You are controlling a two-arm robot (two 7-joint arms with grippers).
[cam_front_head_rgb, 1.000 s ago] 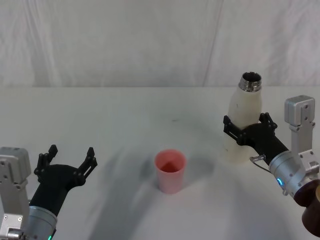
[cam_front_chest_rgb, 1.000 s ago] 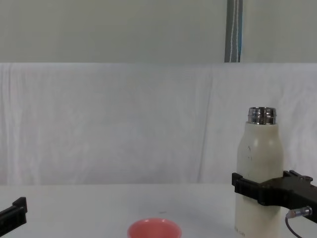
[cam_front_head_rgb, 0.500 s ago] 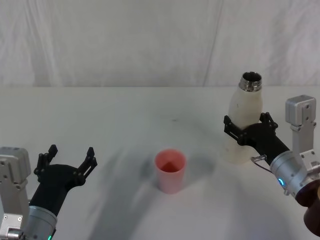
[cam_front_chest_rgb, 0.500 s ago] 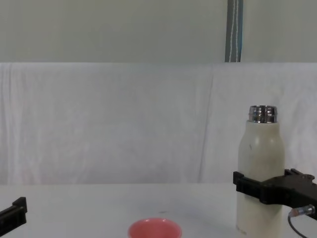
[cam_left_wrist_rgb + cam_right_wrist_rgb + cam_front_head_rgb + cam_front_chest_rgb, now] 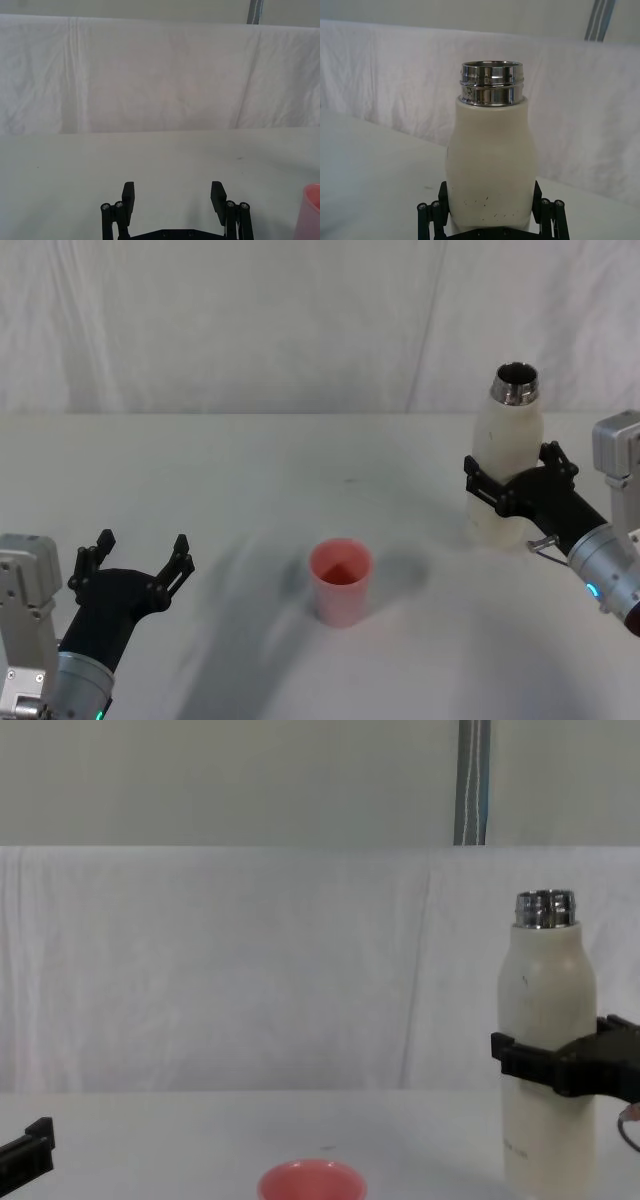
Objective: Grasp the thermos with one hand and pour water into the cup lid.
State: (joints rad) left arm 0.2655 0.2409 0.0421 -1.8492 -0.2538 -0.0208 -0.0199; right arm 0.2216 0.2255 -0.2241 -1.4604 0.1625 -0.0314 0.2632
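Observation:
The cream-white thermos [image 5: 507, 455] with its open steel neck stands upright at the right, lifted a little off the table. My right gripper [image 5: 518, 483] is shut around its lower body; the thermos [image 5: 490, 165] sits between the black fingers, and its side shows in the chest view [image 5: 547, 1040]. The salmon-pink cup lid [image 5: 341, 581] stands upright in the table's middle, to the left of the thermos, its rim low in the chest view [image 5: 311, 1182]. My left gripper [image 5: 135, 562] rests open at the near left, with nothing between its fingers [image 5: 129, 196].
A white cloth covers the table [image 5: 250, 470] and hangs as a backdrop behind it. A grey pole [image 5: 472, 782] stands behind the backdrop. The cup lid's edge [image 5: 309, 210] shows beside the left gripper.
My right gripper has raised the thermos off the table and carried it slightly right. The left gripper and the cup lid have stayed put.

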